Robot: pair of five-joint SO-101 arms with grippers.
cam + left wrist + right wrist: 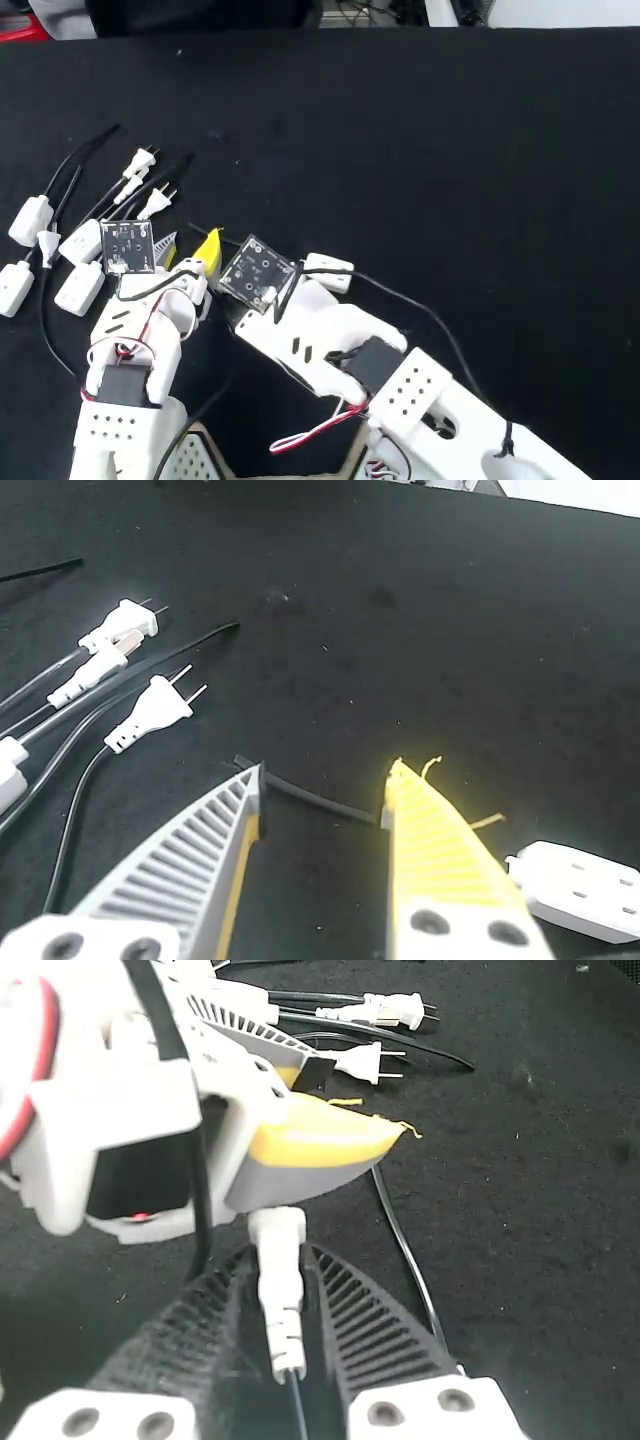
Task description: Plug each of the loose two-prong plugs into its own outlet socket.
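Note:
Three loose white two-prong plugs [152,712], [118,625], [88,672] lie on the black table, also seen as plugs [155,203] from above. My left gripper [325,770] is open, with a grey and a yellow finger [435,840], and only a black cable end [300,795] lies between the tips. My right gripper [280,1252] has dark fingers shut on another white plug [279,1285], whose head points at the left gripper's yellow finger [320,1140] close in front. A white outlet socket [328,270] lies beside the right arm.
Several white sockets [30,220], [80,288] with black cables lie at the table's left edge. The two arms [330,340] crowd together at the front. The far and right parts of the black table [450,150] are bare.

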